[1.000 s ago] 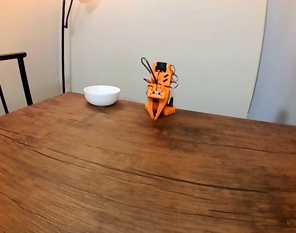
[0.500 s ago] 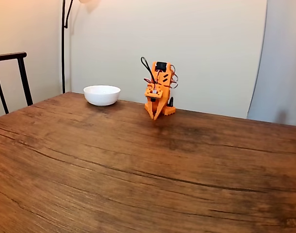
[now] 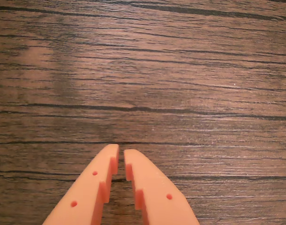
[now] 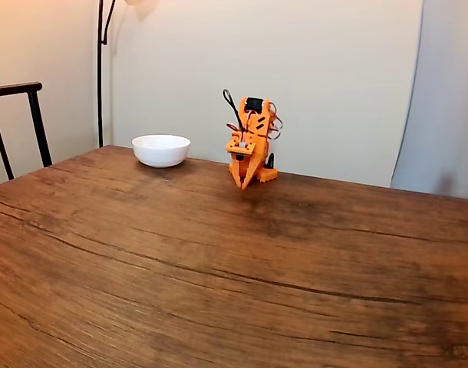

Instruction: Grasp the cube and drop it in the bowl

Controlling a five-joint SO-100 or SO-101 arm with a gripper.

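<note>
Two gripper point(image 3: 121, 152) tips seemingly nearly together

Arm point(image 4: 252, 142) folded, pincer point(image 3: 121, 155) tips nearly closed, pointing down.

Colours we see:
Orange hand point(image 3: 121, 154), white bowl point(image 4: 161, 149), brown surface point(image 4: 219, 261) with dark wavy grain, black chair point(image 4: 19, 115).

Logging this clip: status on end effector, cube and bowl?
End effector nearly shut, empty, over bare table. Bowl left of arm in fixed view. Cube not sighted. Nothing obstructing.
</note>
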